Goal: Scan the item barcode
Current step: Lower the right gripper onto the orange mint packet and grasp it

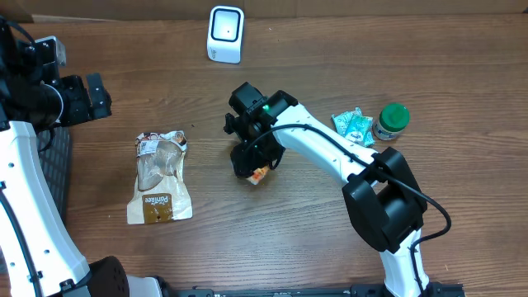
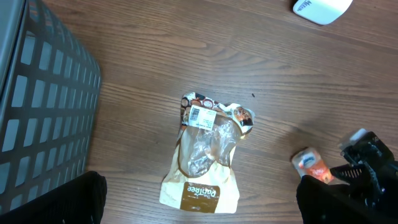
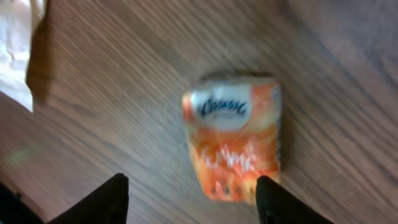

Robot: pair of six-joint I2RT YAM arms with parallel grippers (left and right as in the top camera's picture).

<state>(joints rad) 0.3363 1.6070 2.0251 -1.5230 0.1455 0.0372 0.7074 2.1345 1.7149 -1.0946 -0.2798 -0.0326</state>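
A small orange snack packet (image 3: 233, 143) lies flat on the wooden table, blurred in the right wrist view. My right gripper (image 3: 193, 193) hangs just above it, open, the packet's lower right corner close to the right fingertip (image 3: 270, 193). From overhead the gripper (image 1: 252, 161) covers most of the packet (image 1: 259, 174). The white barcode scanner (image 1: 225, 33) stands at the table's far edge. My left gripper (image 1: 91, 95) is open at the far left, holding nothing. In its wrist view it looks down on a tan bread bag (image 2: 205, 155) with a barcode label (image 2: 200, 116).
The bread bag (image 1: 159, 177) lies left of the right arm. Teal packets (image 1: 353, 126) and a green-lidded jar (image 1: 391, 121) sit at the right. A grey slatted basket (image 2: 37, 106) borders the table's left side.
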